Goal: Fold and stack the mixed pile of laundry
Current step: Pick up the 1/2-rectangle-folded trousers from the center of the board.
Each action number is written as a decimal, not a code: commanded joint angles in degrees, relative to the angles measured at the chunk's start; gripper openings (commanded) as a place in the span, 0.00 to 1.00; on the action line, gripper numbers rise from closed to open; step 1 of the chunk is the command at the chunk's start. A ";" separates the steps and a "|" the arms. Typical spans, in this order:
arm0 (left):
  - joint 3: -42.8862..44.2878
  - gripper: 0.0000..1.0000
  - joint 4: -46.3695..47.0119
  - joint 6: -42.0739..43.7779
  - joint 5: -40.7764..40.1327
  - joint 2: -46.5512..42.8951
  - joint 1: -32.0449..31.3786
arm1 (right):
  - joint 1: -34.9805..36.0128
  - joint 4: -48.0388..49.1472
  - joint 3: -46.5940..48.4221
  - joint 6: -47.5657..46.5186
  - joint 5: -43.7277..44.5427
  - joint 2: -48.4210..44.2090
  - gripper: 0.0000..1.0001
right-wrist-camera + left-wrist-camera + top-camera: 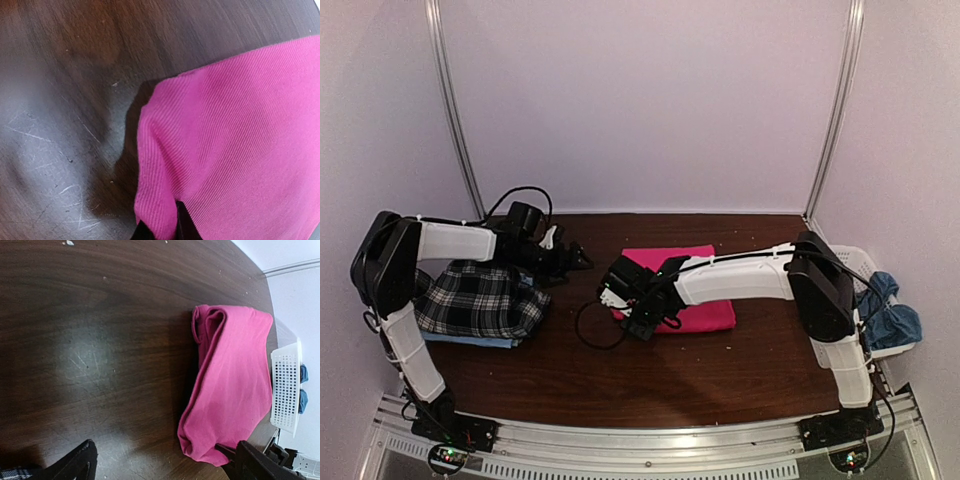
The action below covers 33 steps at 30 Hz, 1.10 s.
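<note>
The hot-pink trousers [695,290] lie folded in the middle of the table. My right gripper [620,302] is shut on their near-left corner; in the right wrist view its black fingers [186,226] pinch a fold of the pink cloth [235,130] between them. My left gripper [575,258] is open and empty over bare wood, left of the trousers [230,380], with its fingers [75,466] spread wide. The black-and-white plaid shirt [480,298] lies folded at the left on a light blue shirt [485,341]. A duller blue cloth [895,318] hangs from the basket.
A white lattice basket [860,262] stands at the table's right edge and also shows in the left wrist view [286,385]. A black cable loop [595,330] sticks out from the right gripper above the dark wooden table [650,385]. Pale walls close the back and sides.
</note>
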 commanded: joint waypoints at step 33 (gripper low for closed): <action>5.54 0.68 30.90 -29.45 11.38 20.58 -11.42 | -2.25 6.59 3.72 -2.62 -9.00 -8.64 0.00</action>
